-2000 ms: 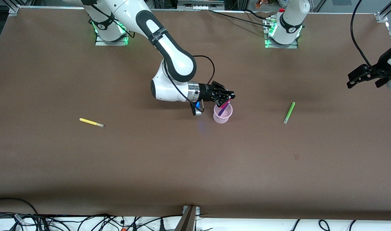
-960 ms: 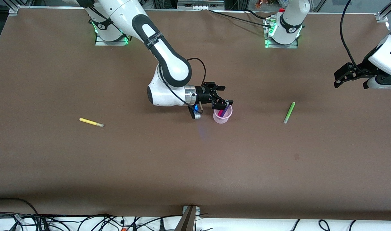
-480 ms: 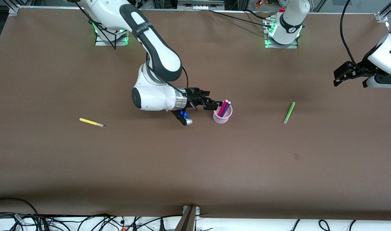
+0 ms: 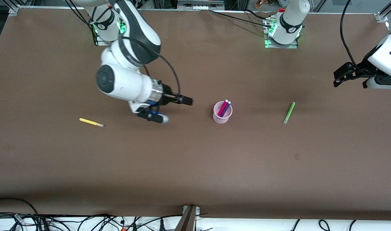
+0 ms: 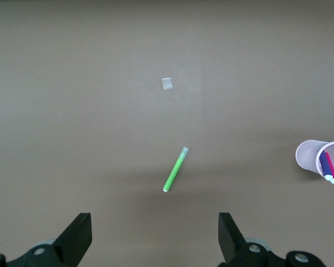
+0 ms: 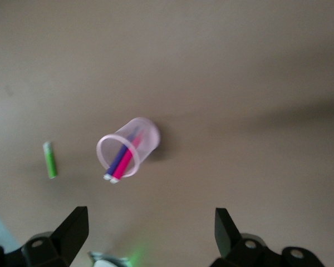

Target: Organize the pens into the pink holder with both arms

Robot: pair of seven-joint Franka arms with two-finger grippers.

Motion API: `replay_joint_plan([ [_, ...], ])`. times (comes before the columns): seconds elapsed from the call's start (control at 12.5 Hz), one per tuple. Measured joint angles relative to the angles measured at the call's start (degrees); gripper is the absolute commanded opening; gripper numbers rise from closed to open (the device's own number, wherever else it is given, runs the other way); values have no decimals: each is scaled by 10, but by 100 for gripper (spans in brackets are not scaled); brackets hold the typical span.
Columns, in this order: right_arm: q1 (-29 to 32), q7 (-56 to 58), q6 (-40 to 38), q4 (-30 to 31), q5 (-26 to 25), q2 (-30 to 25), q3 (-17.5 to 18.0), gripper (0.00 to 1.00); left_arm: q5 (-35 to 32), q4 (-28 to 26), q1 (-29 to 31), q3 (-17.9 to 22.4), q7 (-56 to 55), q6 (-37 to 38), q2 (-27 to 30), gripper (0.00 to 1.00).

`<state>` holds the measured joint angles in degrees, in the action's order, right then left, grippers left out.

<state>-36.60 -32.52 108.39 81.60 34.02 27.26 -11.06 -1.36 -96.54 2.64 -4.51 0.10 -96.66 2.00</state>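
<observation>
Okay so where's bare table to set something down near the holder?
Bare table lies between the holder and the green pen, and on everything nearer the camera. Between the holder and the yellow pen the right gripper hangs. The left gripper waits at the table's end.

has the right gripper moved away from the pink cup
Yes. The right gripper, earlier right over the pink cup, has pulled back toward the right arm's end of the table, fingers open.

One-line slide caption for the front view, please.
Magenta pen and purple pen stand in the pink holder; yellow pen and green pen lie on the table.
</observation>
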Motion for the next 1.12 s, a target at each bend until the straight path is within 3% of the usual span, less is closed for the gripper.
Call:
replay_joint_plan([
  [0.24, 4, 126, -57, -2, -18, -23, -86, 100, 0, 1, 0, 0, 0, 1, -1, 100],
  [0.4, 6, 191, -119, -3, -62, -47, -125, 100, 0, 2, 0, 0, 0, 1, -1, 100],
  [0.72, 5, 258, -184, 5, -187, -111, -141, 100, 0, 3, 0, 0, 0, 2, -2, 100],
  [1.12, 5, 315, -190, 62, -275, -191, -148, 100, 0, 3, 0, 0, 0, 2, -2, 100],
])
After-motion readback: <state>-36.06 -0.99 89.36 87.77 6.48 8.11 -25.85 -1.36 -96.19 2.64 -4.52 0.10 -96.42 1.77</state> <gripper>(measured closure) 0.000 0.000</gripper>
